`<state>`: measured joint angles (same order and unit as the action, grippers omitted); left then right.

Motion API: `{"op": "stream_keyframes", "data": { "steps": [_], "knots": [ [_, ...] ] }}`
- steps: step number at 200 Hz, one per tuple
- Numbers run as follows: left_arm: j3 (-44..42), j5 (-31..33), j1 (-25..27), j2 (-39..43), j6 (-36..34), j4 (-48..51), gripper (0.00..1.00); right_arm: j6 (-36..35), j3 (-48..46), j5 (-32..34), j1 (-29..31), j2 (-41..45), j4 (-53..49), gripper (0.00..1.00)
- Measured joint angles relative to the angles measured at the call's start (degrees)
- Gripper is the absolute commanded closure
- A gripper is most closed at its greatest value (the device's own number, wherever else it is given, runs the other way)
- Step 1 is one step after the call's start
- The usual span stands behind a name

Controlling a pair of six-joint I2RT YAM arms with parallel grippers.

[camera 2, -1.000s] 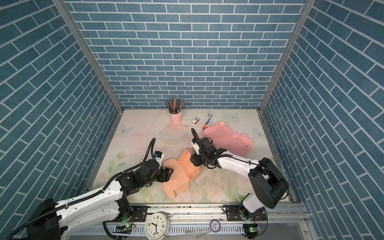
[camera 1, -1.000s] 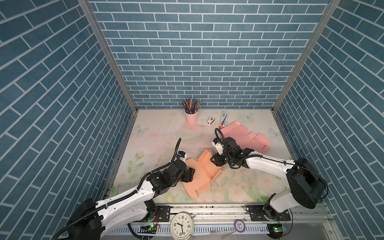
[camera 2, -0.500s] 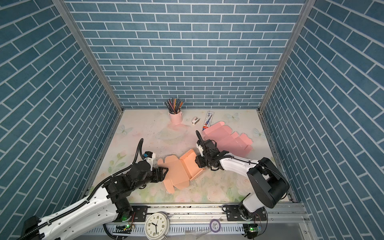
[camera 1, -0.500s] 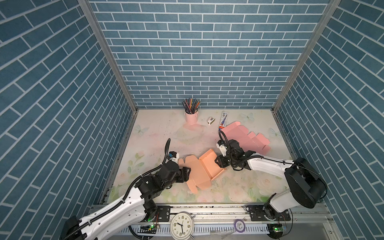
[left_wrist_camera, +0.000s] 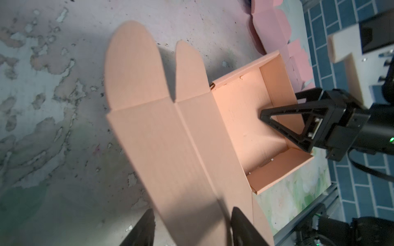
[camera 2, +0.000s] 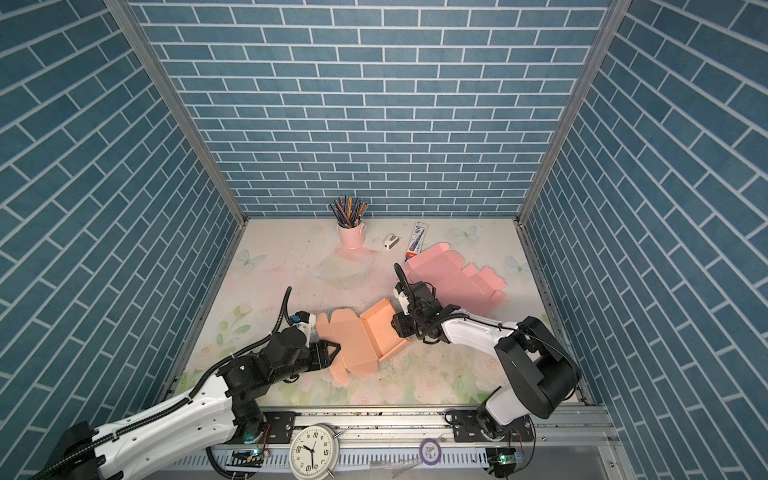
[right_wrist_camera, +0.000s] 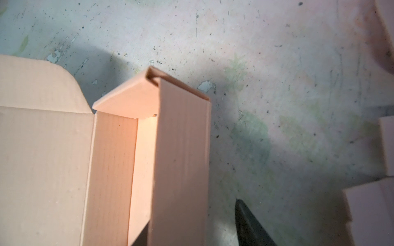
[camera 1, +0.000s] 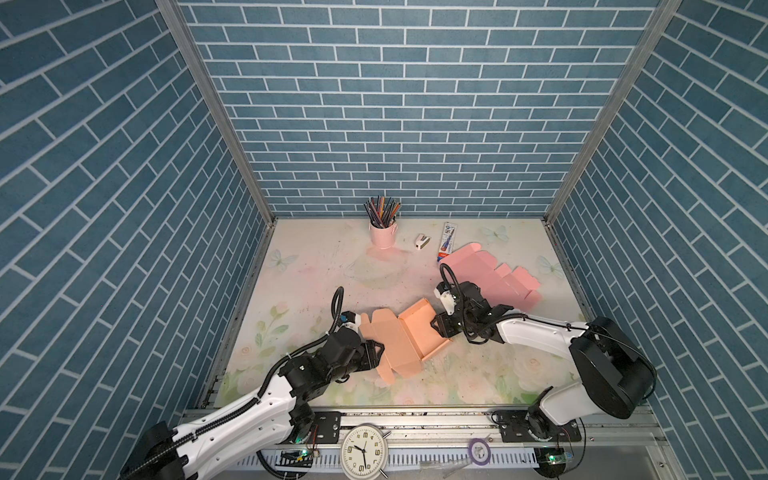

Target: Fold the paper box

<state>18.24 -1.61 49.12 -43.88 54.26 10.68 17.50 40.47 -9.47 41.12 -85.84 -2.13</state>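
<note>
Near the front middle of the table [camera 1: 328, 266] lies the orange paper box [camera 1: 399, 345], its lid flaps flat. Print on the tube [camera 1: 448, 243] is too small for me to read. A pink cup [camera 1: 382, 237] holds pencils [camera 1: 382, 210]. My left gripper [camera 1: 377, 352] straddles a flap and my right gripper [camera 1: 436, 326] the tray wall, both half-spread; whether either clamps, I cannot tell.
</note>
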Motion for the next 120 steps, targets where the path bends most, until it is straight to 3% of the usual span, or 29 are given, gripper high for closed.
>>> {"op": "stream_keyframes", "data": {
  "steps": [52,120],
  "knots": [
    [-0.13,0.28,1.4,-1.33,1.66,-4.52,0.84,0.02,-1.33,-0.24,0.0,3.65,0.11,0.46],
    [1.38,1.7,1.42,-0.92,0.44,-3.13,0.92,-0.07,-7.74,0.76,0.0,19.3,1.68,0.37]
  ]
}}
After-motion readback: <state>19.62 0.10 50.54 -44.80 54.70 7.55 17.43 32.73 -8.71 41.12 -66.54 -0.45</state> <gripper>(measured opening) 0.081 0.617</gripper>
